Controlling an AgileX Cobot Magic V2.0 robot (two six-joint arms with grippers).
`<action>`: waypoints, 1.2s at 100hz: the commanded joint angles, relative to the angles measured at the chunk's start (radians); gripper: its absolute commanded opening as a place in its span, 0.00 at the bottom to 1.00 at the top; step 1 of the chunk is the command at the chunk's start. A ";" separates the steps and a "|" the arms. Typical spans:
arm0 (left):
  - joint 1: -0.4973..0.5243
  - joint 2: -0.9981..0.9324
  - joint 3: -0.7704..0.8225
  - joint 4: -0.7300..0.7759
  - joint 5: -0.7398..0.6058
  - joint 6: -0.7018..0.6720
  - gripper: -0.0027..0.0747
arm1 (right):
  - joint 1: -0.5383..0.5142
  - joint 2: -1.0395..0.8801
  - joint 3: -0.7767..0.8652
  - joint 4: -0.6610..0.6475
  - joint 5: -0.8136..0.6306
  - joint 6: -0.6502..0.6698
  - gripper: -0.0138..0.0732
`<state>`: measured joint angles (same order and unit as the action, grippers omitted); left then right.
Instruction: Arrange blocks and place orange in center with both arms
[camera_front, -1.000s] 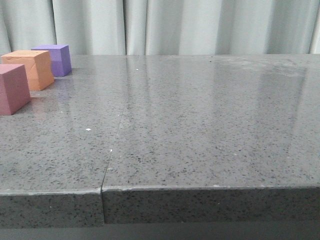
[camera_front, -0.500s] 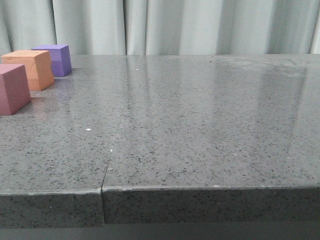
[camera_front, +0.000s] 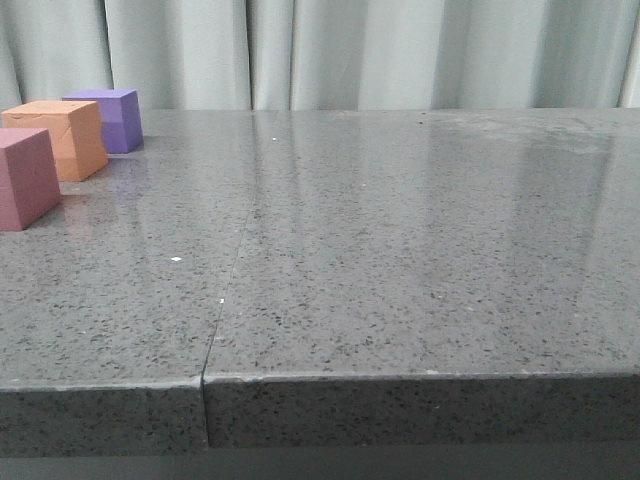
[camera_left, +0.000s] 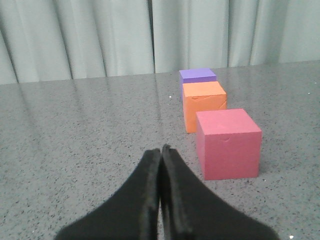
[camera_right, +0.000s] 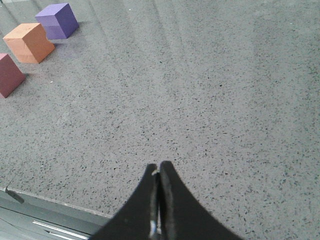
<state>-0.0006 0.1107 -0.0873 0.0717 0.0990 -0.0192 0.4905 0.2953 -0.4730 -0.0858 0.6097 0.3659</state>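
Observation:
Three cubes stand in a row at the far left of the grey table. In the front view the pinkish-red cube (camera_front: 26, 177) is nearest, the orange cube (camera_front: 63, 138) is in the middle and the purple cube (camera_front: 110, 119) is farthest. No gripper shows in the front view. In the left wrist view my left gripper (camera_left: 160, 150) is shut and empty, just short of and beside the pinkish-red cube (camera_left: 228, 143), with the orange cube (camera_left: 203, 104) and the purple cube (camera_left: 197, 75) behind it. My right gripper (camera_right: 158, 166) is shut and empty, far from the cubes (camera_right: 29, 42).
The grey speckled table (camera_front: 400, 240) has a seam (camera_front: 222, 300) running from its front edge toward the back. Pale curtains (camera_front: 350, 50) hang behind the table. The table's front edge (camera_right: 30, 197) shows in the right wrist view.

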 joint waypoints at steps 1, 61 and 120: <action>0.012 -0.034 0.010 -0.014 -0.085 0.002 0.01 | -0.002 0.008 -0.025 -0.016 -0.077 -0.009 0.08; 0.014 -0.145 0.127 -0.036 -0.137 -0.010 0.01 | -0.002 0.008 -0.025 -0.017 -0.078 -0.009 0.08; 0.014 -0.145 0.127 -0.036 -0.137 -0.010 0.01 | -0.002 0.008 -0.025 -0.017 -0.078 -0.009 0.08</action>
<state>0.0091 -0.0053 0.0007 0.0432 0.0476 -0.0210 0.4905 0.2937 -0.4730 -0.0858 0.6097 0.3634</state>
